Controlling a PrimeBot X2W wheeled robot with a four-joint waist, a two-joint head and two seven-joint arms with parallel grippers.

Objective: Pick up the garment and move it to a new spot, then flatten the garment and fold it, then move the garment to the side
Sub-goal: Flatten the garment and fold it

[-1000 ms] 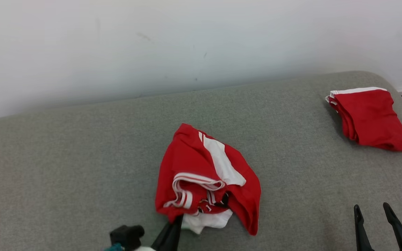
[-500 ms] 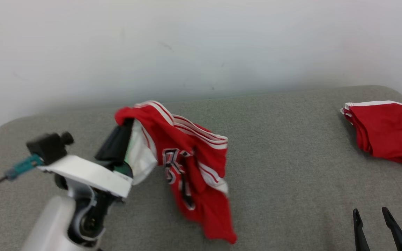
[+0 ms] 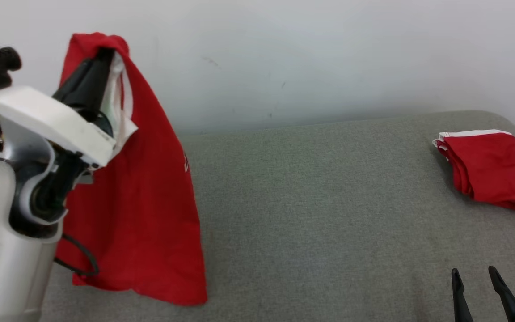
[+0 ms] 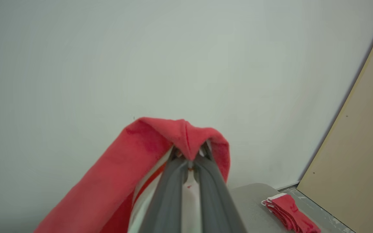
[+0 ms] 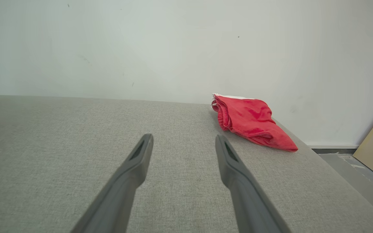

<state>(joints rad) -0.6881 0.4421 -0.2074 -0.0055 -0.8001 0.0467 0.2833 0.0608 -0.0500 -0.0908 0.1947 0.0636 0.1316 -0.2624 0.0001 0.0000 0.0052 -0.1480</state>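
1. Our left claw [image 3: 104, 52], pinched tight, holds the soft red garment [image 3: 150, 201] high at the left; it hangs limp over the grey woven bench [image 3: 306, 201].
2. Our right claw [image 3: 474, 271] gapes empty, near right.

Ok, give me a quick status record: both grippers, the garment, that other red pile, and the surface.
surface: grey fabric, against a white wall
garment: red, white trim, hanging from its pinched top; hem contact with surface unclear
left gripper: shut on garment, raised high at left
right gripper: open, empty, low over surface at right
folded red pile: far right corner of surface, apart from both grippers
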